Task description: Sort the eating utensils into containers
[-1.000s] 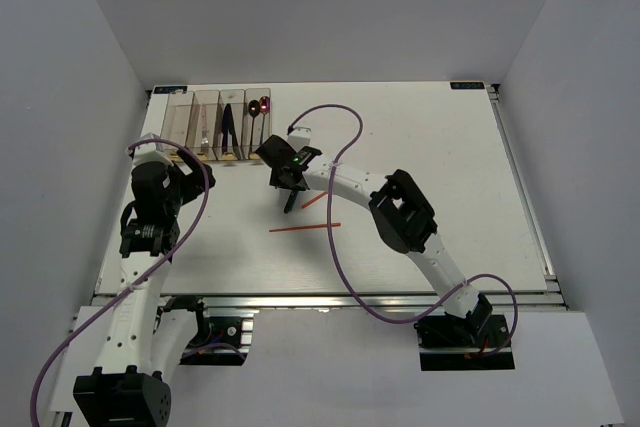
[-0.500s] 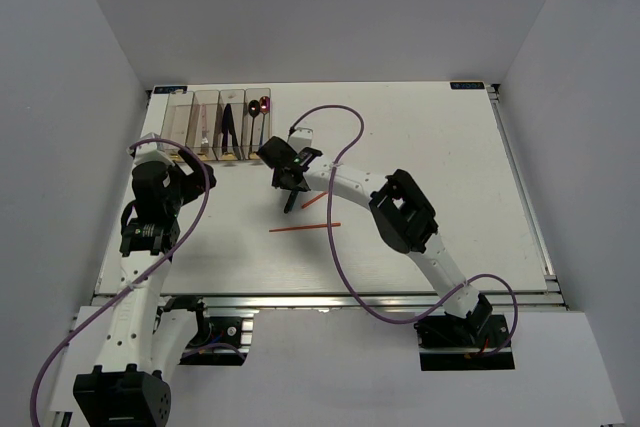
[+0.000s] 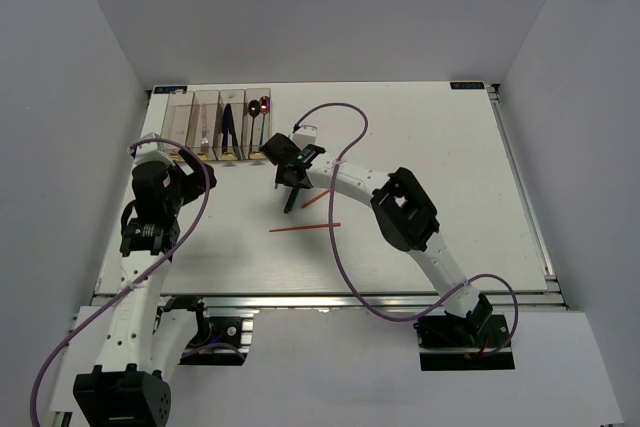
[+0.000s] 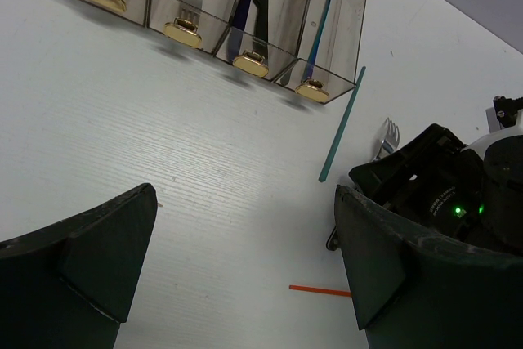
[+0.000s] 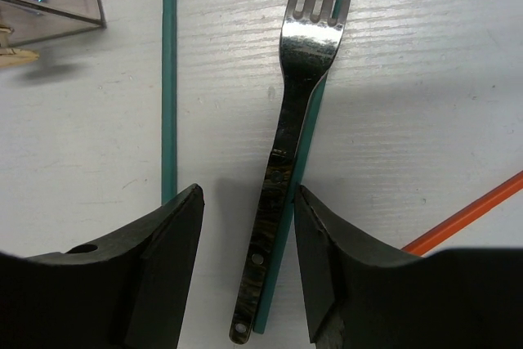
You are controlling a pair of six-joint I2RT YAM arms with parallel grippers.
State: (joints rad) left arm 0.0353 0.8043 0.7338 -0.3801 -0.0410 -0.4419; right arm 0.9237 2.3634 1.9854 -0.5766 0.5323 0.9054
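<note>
White surface [image 3: 450, 177] carrying the row of four containers [image 3: 215, 127]. Left gripper [image 4: 245, 226], jaws apart and empty, hangs in front of the containers. Right gripper [image 5: 248, 202], jaws apart, straddles the handle of the fork [image 5: 306, 46] lying right of the containers. A green chopstick [image 5: 169, 79] lies between fork and containers.

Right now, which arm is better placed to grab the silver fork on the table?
Right. The right gripper, open, hangs over the silver fork, handle lined up between its fingers; the left gripper faces bare table farther away.
</note>
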